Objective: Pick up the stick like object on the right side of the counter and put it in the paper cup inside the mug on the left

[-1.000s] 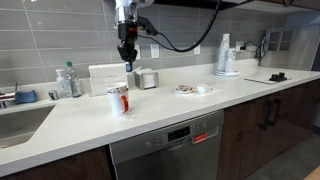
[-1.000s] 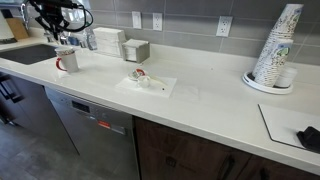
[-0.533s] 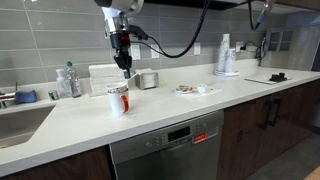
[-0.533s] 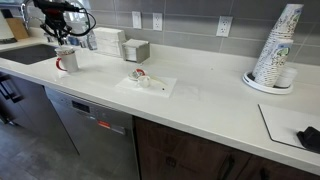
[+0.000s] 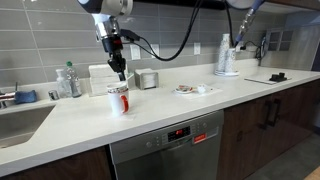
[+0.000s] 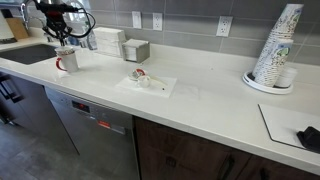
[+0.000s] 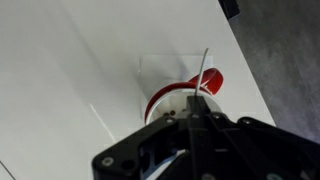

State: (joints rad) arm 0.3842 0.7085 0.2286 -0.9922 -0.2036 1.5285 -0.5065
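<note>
The white mug [image 5: 116, 100] with the red-marked paper cup in it stands on the left part of the pale counter [image 5: 160, 112]. It also shows in the other exterior view [image 6: 66, 60]. My gripper [image 5: 120, 74] hangs just above it, shut on a thin white stick [image 7: 203, 78]. In the wrist view the stick points out of the closed jaws [image 7: 192, 112] toward the red-and-white cup and mug [image 7: 160, 100] directly below. From the exterior views I cannot tell whether the stick's tip is inside the cup.
A square white box [image 5: 103, 78], a small steel container [image 5: 148, 79] and a clear bottle [image 5: 66, 80] stand behind the mug by the wall. A sink [image 5: 18, 122] lies at the left. A napkin with small items [image 6: 148, 82] and a stack of cups [image 6: 275, 50] are further along.
My arm has lowered a little with the stick and still hangs over the mug.
</note>
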